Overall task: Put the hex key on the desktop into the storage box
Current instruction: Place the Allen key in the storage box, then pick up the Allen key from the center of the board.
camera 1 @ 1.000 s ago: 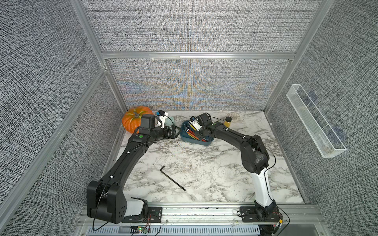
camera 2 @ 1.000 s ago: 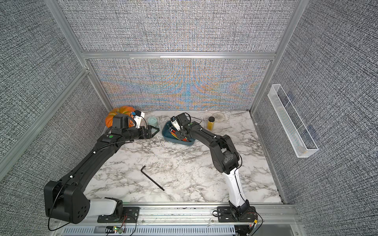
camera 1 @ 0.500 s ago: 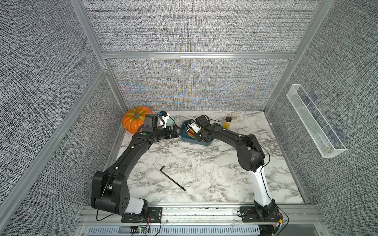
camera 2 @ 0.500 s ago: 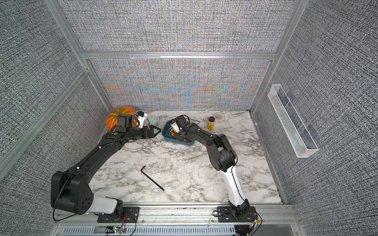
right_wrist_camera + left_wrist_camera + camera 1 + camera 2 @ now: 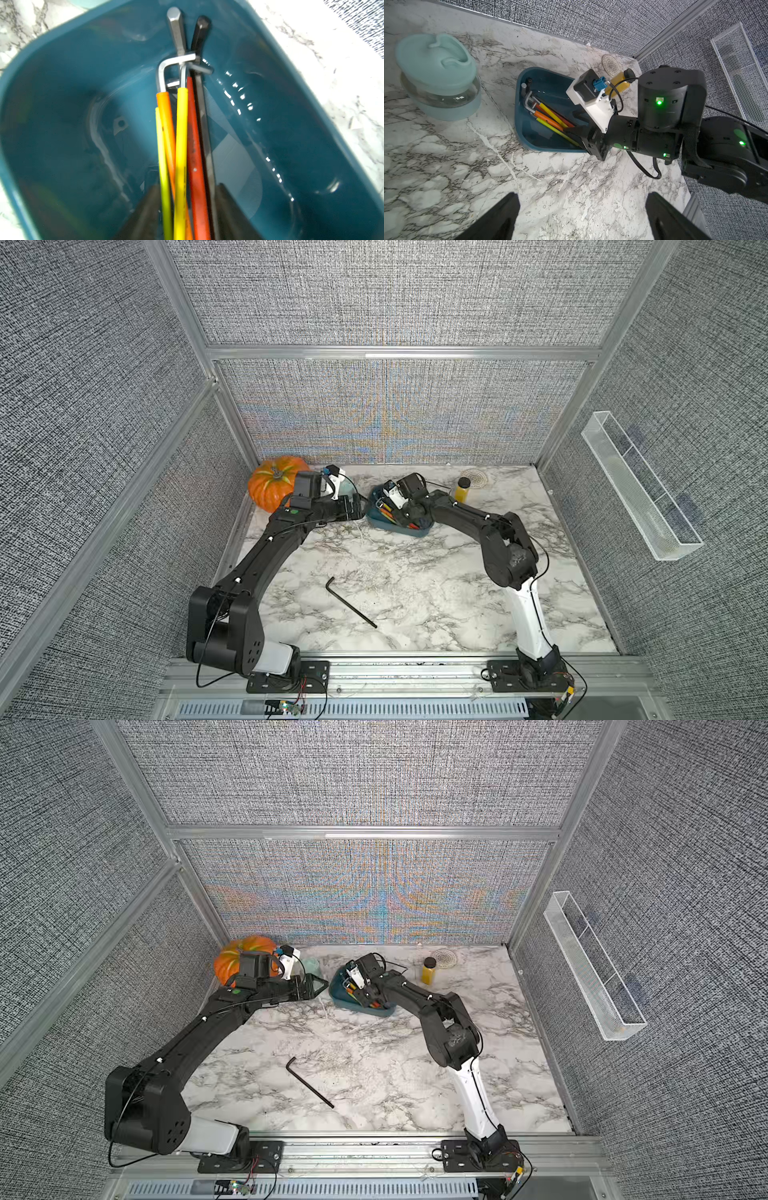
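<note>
So in both top views the black hex key (image 5: 350, 602) (image 5: 309, 1082) is lying flat on the desk (image 5: 436, 605), around the middle near the front edge and well apart from the storage box (image 5: 409, 531) (image 5: 345, 1002) up by the back edge. The right arm (image 5: 469, 516) reaches into that box, and the left arm (image 5: 270, 547) ends just beside it, next to the pumpkin (image 5: 266, 491). Left wrist view: the left jaws are spread wide with only bare marble between them, and the storage box (image 5: 527, 133) holds a bunch of coloured hex keys (image 5: 548, 118). Right wrist view: the right jaws look released, standing apart on either side of the coloured hex keys (image 5: 180, 135), low inside the storage box (image 5: 62, 87).
</note>
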